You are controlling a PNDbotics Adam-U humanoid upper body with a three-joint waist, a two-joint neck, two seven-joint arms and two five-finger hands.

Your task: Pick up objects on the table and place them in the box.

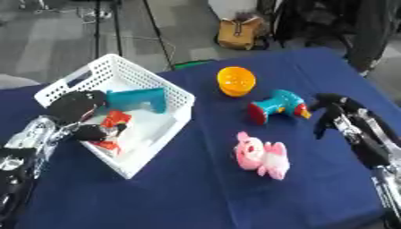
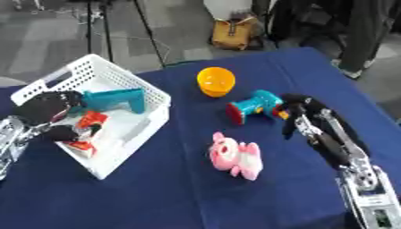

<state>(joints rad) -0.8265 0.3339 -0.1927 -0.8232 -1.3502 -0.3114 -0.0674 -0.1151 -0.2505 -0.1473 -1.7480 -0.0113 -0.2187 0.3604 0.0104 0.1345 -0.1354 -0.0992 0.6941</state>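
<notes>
A white slatted basket (image 1: 174,91) stands at the table's left, with a teal object (image 1: 139,98) and a red packet (image 1: 116,119) inside it. My left hand (image 1: 74,105) hangs over the basket's near-left part, right beside the red packet; whether it holds the packet is unclear. On the blue cloth lie an orange round bowl-like toy (image 1: 236,81), a teal and red toy (image 1: 275,106) and a pink plush (image 1: 262,157). My right hand (image 2: 301,112) hovers just right of the teal and red toy, fingers relaxed and drooping, with nothing in them.
The blue tablecloth (image 1: 196,192) covers the table, whose far edge runs behind the orange toy. Beyond it are a grey floor, tripod legs and a tan bag (image 1: 239,31). The pink plush lies between the two arms.
</notes>
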